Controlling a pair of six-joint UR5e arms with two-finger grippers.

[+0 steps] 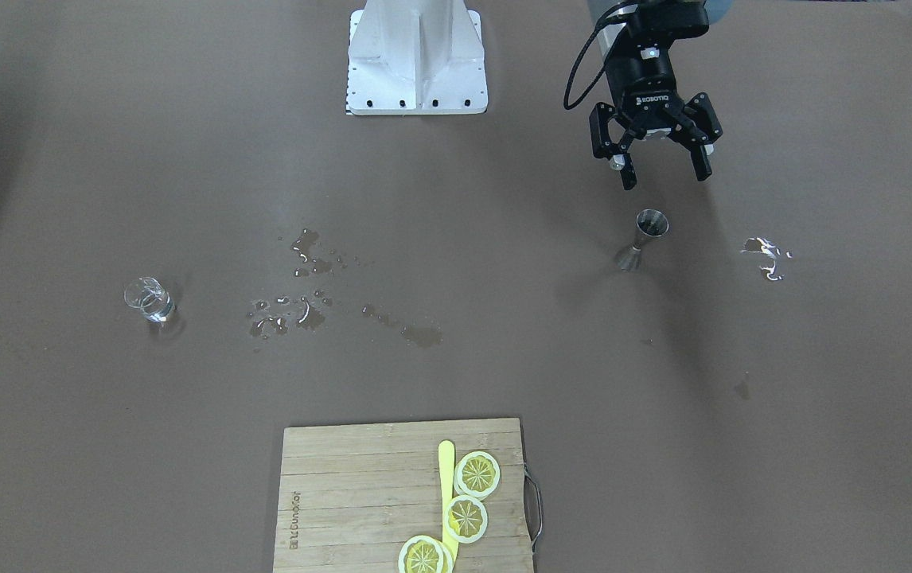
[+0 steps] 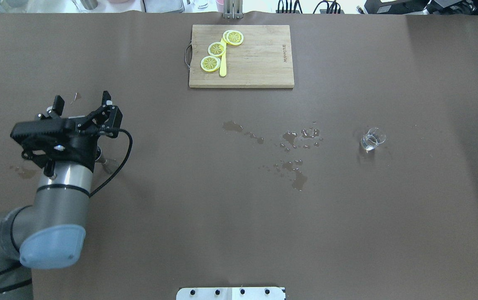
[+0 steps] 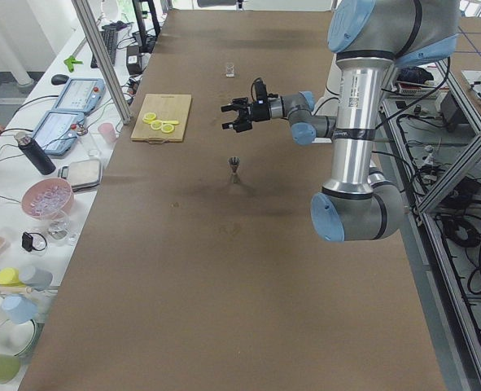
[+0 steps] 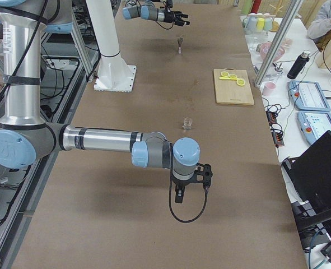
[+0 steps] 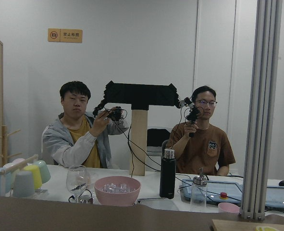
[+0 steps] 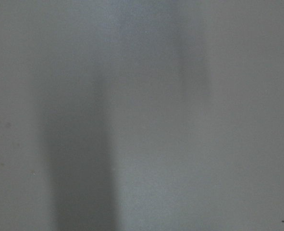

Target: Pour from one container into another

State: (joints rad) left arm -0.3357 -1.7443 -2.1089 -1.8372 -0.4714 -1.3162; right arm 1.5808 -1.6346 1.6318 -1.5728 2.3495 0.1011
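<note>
Left claw is wide open and empty, raised off the brown tabletop above the small steel double-cone jigger, slightly to the robot's side of it, not touching. Jigger stands upright on the robot's left part of the tabletop; the overhead view mostly hides it behind the left wrist. Small clear glass stands upright, well apart, on the robot's right part. Scattered wet puddles lie between jigger and glass, closer to the glass; a shiny wet-looking patch sits on the jigger's other side. Right claw shows only in the right side view, low over bare tabletop, apart from the glass; can't tell if it's open or closed. Bamboo cutting board at the operators' edge carries four lemon slices and a yellow stick.
</note>
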